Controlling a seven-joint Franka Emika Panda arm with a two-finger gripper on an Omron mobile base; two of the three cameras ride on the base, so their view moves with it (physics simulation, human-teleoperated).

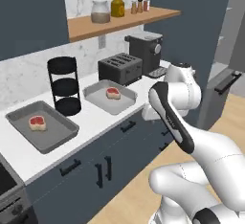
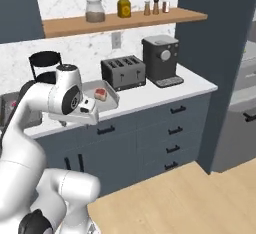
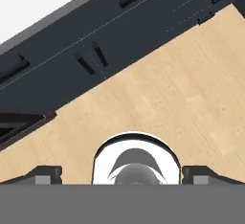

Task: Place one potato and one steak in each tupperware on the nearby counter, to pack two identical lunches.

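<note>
The hand (image 3: 122, 174) is spread wide and holds nothing; it hangs over the wooden floor (image 3: 158, 103) in front of the dark cabinets (image 3: 95, 41), pointing down, well away from the food. On the white tabletop (image 1: 103, 115) two grey trays flank a black three-tier rack (image 1: 64, 85): the tray (image 1: 109, 95) on the toaster (image 1: 120, 68) side of the rack carries one steak (image 1: 113, 92), and the tray (image 1: 43, 125) on the rack's other side carries a second steak (image 1: 37, 122).

The main risk, as I judge it, is the reach. The hand must rise past the tabletop's edge, and a low or hasty swing could knock the near tray or clip the rack. A flat steak also gives the fingers little to close on, so it may slip.

No potato can be made out, and nothing clearly reads as a tupperware, so the goal is uncertain. In the right base view the arm covers part of the far tray. The hand's fingertips show at the lower left and lower right of the hand view.
</note>
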